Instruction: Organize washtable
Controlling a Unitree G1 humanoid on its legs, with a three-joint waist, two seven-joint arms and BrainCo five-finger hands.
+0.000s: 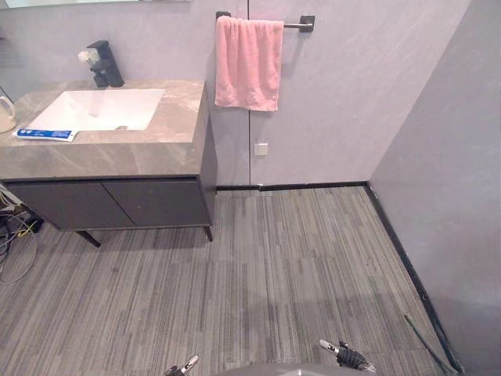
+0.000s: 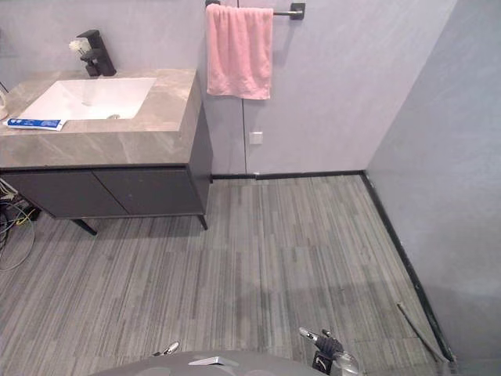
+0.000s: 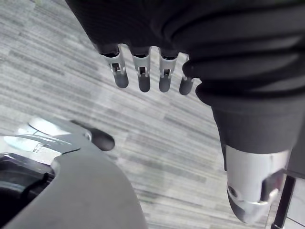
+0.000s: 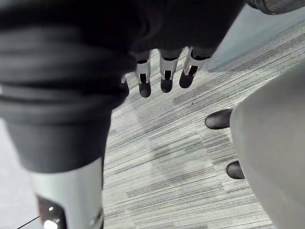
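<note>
The washtable (image 1: 160, 153) stands at the far left against the back wall, a grey stone-look counter over dark cabinet doors. A white sink (image 1: 102, 108) is set into the counter, with a black faucet (image 1: 104, 64) behind it at the far edge. A white and blue toothpaste tube (image 1: 45, 134) lies flat on the counter at the sink's near left corner. A cream object (image 1: 5, 116) sits at the counter's left edge, cut off so I cannot tell what it is.

Right of the washtable, a pink towel (image 1: 249, 63) hangs from a dark towel bar (image 1: 299, 25) on the far wall.

The left hand (image 3: 143, 71) hangs low and near over the striped grey floor (image 1: 297, 251), well apart from the washtable, fingers loose and empty. The right hand (image 4: 164, 71) hangs likewise at the near right, fingers relaxed, holding nothing.
</note>
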